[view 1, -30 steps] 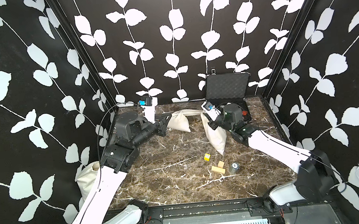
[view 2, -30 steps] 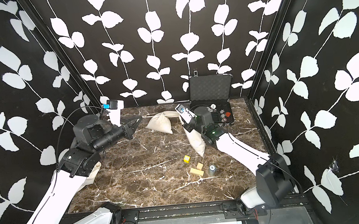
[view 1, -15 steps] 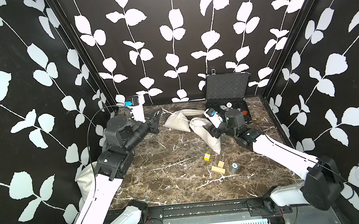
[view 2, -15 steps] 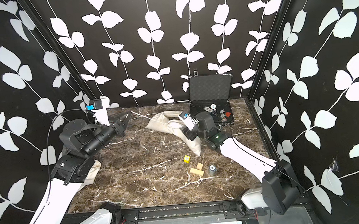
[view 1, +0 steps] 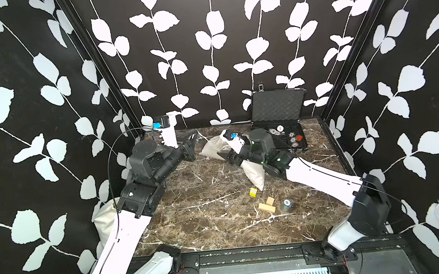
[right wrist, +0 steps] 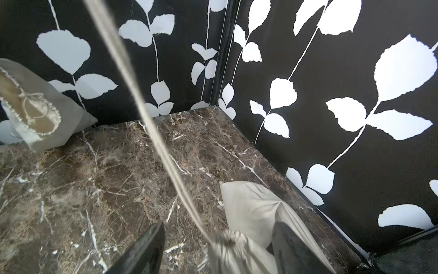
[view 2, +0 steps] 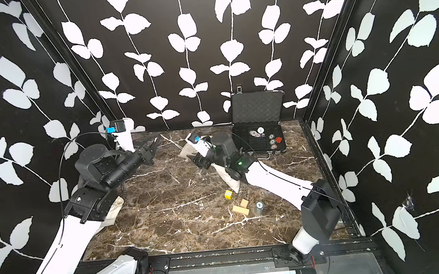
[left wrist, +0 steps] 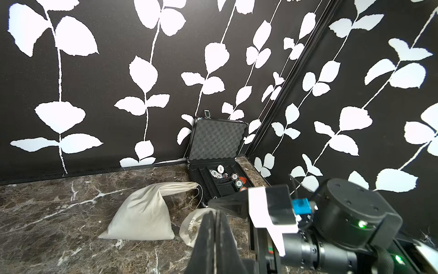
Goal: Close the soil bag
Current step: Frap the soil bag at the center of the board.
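Two arms work at the back of the marble table (view 1: 207, 226), where the soil bag (view 1: 256, 176) lies slumped beside a second cloth bag (view 1: 214, 150); the left gripper (view 1: 192, 141) is clenched, apparently pinching the drawstring (right wrist: 151, 123) that runs tight from the bag's puckered mouth, likely to cinch it. The right gripper (right wrist: 218, 234) stands released, fingers either side of the gathered neck. A second ago it held that bag up on end and the grippers sat farther apart; now the bag has dropped flat.
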{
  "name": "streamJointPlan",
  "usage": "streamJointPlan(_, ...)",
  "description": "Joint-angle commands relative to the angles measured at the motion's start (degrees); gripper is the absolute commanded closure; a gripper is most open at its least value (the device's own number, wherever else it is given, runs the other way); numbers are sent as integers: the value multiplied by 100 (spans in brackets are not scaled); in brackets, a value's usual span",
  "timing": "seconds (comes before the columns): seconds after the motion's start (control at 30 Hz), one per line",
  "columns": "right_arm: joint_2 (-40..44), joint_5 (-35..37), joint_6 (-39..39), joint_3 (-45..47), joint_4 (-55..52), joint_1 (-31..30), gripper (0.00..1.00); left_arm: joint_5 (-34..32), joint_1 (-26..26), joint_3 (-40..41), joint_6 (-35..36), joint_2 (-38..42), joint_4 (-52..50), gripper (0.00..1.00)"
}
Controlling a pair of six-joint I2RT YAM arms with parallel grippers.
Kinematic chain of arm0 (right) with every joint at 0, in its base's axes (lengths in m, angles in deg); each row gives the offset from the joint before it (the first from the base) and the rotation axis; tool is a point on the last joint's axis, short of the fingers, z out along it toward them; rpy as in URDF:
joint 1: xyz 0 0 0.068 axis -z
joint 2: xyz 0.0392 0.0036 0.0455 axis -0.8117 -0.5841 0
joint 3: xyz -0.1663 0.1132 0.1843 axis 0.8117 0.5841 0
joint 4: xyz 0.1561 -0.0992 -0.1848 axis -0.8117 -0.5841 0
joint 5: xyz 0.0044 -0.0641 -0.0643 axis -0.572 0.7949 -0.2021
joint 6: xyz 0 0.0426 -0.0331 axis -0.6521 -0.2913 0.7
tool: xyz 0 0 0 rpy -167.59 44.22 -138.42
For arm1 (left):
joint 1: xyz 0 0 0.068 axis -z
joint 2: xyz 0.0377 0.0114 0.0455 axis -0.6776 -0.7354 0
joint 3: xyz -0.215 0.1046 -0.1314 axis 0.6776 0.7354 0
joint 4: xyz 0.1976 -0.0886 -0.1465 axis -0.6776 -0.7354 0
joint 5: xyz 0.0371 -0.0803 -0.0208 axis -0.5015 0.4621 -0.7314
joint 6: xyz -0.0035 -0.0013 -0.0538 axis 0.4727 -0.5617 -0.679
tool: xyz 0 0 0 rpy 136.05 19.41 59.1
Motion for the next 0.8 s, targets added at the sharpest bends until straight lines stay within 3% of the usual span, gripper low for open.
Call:
streamJointPlan(0.0,-197,342,-26,-369,13,-137,35,-24,-30,-17,-12,150,235,100)
streamJointPlan(0.17,-601,720,11,-740,-240,-164,56,-82,-28,-24,18,211,204,100)
streamJointPlan(0.3,-778,1707,267,-744,-566,-131,88,-402,-28,-96,115,348,-9,100)
streamJointPlan(0.37,-744,2141,265,-607,-759,21,96,-785,-30,-187,165,430,-260,100)
streamJointPlan(0.53,-399,2483,195,222,-1102,705,96,-1465,-45,-210,339,684,-523,100)
streamJointPlan(0.77,151,3122,379,1028,-1300,1405,89,-1663,-216,-278,328,707,-547,100)
